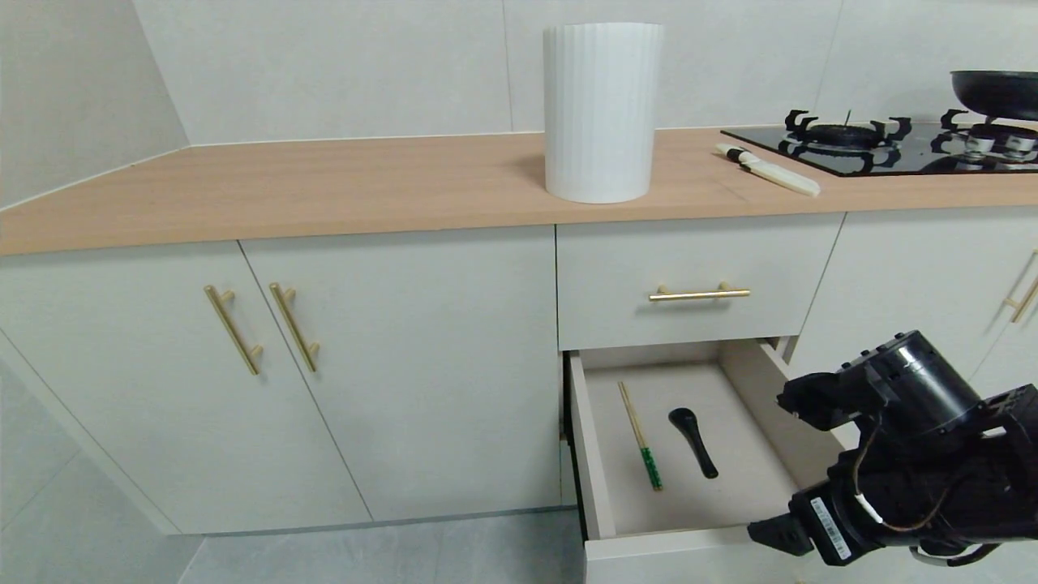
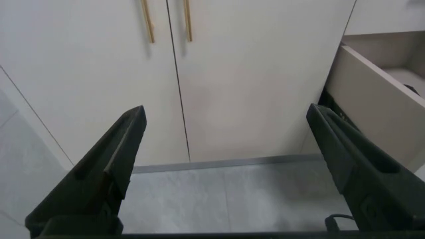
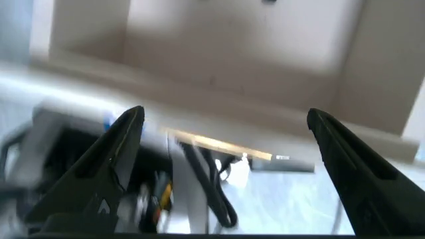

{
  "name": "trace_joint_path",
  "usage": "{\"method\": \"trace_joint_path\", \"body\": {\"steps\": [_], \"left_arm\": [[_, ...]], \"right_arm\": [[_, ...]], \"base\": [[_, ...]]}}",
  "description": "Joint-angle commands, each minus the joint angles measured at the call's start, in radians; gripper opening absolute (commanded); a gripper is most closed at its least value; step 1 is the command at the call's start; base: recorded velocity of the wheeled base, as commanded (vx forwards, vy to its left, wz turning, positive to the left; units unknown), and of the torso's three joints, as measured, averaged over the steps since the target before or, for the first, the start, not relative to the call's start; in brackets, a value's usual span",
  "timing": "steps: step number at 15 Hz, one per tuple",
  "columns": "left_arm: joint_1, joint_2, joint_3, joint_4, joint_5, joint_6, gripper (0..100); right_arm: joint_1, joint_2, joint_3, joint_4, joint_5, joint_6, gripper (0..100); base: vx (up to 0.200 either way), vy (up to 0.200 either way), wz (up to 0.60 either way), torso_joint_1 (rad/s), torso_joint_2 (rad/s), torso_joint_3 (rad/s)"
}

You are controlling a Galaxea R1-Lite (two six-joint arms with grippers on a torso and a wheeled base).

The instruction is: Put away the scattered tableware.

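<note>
Head view: knife (image 1: 766,169) lying on the surface (image 1: 324,182) beside the stove (image 1: 884,150), long axis running back-left to front-right, above and behind the right gripper (image 1: 777,466), jaws apart and empty at the open drawer (image 1: 588,454) with chopsticks (image 1: 641,438) and spoon (image 1: 693,442); left gripper (image 2: 226,116), also apart, farther.

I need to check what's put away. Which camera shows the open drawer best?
The head view: it looks down into the open drawer, showing its floor with the chopsticks and black spoon lying apart. The left wrist view catches its outer side wall; the right wrist view gives a blurred look across its front edge.
</note>
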Motion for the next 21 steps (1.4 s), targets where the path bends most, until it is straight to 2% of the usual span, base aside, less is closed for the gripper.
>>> {"method": "trace_joint_path", "body": {"steps": [1,3,6,8,13,21], "left_arm": [[0.000,0.000,0.000,-0.001,0.001,0.000,100],[0.000,0.000,0.000,-0.001,-0.001,0.000,100],[0.000,0.000,0.000,-0.001,-0.001,0.000,100],[0.000,0.000,0.000,-0.001,-0.001,0.000,100],[0.000,0.000,0.000,-0.001,0.001,0.000,100],[0.000,0.000,0.000,-0.001,0.001,0.000,100]], "right_arm": [[0.029,-0.013,0.000,0.019,0.010,-0.015,100],[0.040,-0.008,0.006,0.028,0.032,-0.033,100],[0.098,0.020,0.000,0.147,0.036,-0.079,100],[0.112,0.049,-0.002,0.175,0.036,-0.079,100],[0.109,0.168,-0.022,0.169,0.026,-0.065,100],[0.089,0.280,-0.120,0.167,-0.033,0.102,100]], "base": [[0.000,0.000,0.00,0.000,0.00,0.000],[0.000,0.000,0.00,0.000,0.00,0.000],[0.000,0.000,0.00,0.000,0.00,0.000],[0.000,0.000,0.00,0.000,0.00,0.000],[0.000,0.000,0.00,0.000,0.00,0.000],[0.000,0.000,0.00,0.000,0.00,0.000]]}}
